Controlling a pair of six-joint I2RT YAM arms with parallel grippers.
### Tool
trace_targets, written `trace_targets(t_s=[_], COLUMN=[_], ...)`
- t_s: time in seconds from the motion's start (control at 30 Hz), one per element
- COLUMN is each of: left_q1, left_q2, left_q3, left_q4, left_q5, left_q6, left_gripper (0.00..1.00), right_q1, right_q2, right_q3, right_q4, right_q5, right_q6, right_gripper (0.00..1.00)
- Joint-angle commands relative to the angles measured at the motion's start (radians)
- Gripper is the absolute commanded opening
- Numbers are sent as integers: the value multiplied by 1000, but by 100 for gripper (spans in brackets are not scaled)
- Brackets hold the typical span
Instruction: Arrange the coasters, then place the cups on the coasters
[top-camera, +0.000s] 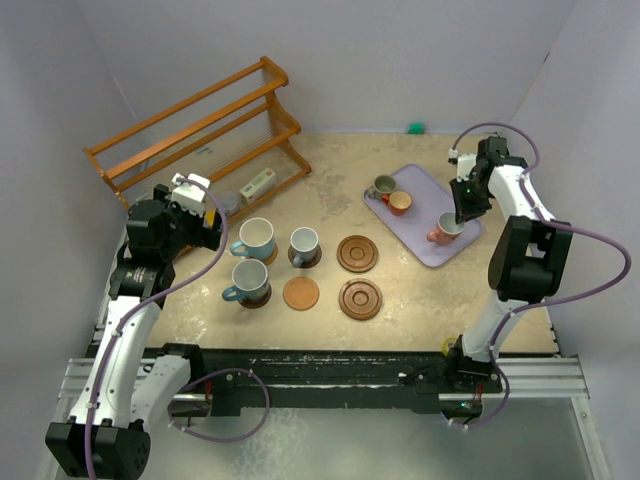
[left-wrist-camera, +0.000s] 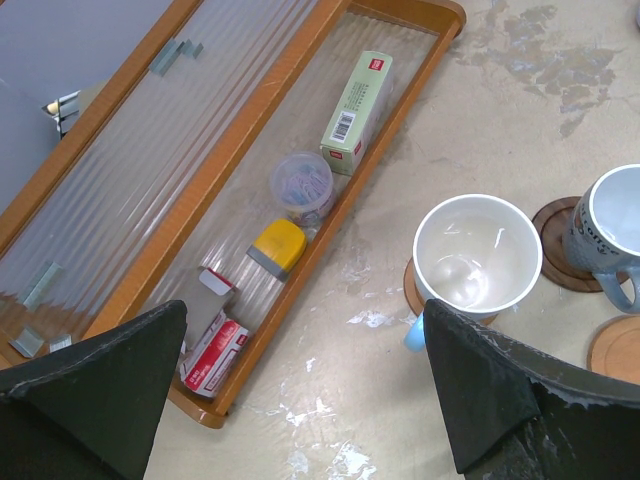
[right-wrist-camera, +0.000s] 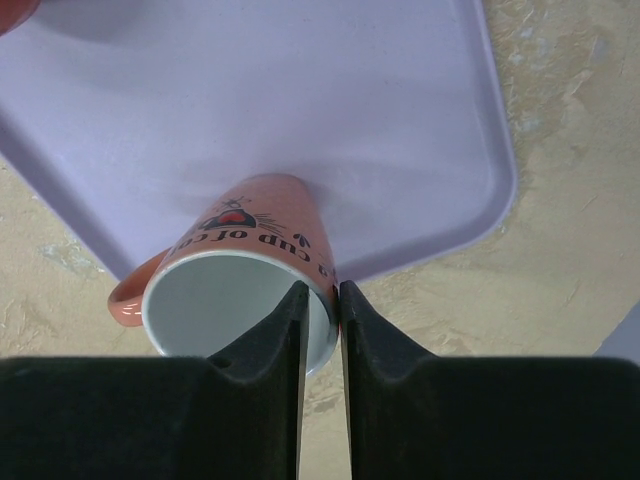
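Note:
A pink cup (right-wrist-camera: 250, 240) with black lettering stands at the near edge of the lavender tray (right-wrist-camera: 300, 100). My right gripper (right-wrist-camera: 320, 290) is shut on its rim, one finger inside and one outside. From above, the right gripper (top-camera: 458, 218) sits over the pink cup (top-camera: 444, 231). A grey-olive cup (top-camera: 383, 186) and an orange cup (top-camera: 400, 203) also stand on the tray (top-camera: 420, 225). Two light blue cups (top-camera: 256, 238) (top-camera: 249, 281) and a grey-blue cup (top-camera: 304, 245) rest on coasters. Two dark ringed coasters (top-camera: 357, 253) (top-camera: 360, 299) and a tan coaster (top-camera: 301, 293) are bare. My left gripper (left-wrist-camera: 306, 310) hangs open beside the white-lined blue cup (left-wrist-camera: 478, 250).
A wooden rack (top-camera: 200, 125) stands at the back left, its bottom shelf (left-wrist-camera: 250, 200) holding small boxes and a clip jar. A small green item (top-camera: 415, 127) lies by the back wall. Grey walls enclose the table on three sides.

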Motion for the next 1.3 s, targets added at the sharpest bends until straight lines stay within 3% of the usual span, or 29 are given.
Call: trace_targets(t_s=[0.0,0.43,0.8,1.27], left_q1=[8,9,9,9], left_q2=[-8,-17,-21,54], left_q3=[6,10,15,36], left_q4=[33,36,37,74], left_q5=[22,30,20,-65], left_q6=[5,2,1,53], left_gripper=[99,99,99,99], right_q1=[-1,0,37,305], right_q2=[4,-63,-204,-404], right_q3=[2,-7,-29,-98], right_q4=[-25,-29,-57,-7], right_q5=[-22,-27,-67,-46], right_q6=[-11,-5,48,215], right_gripper=[19,1,0,0])
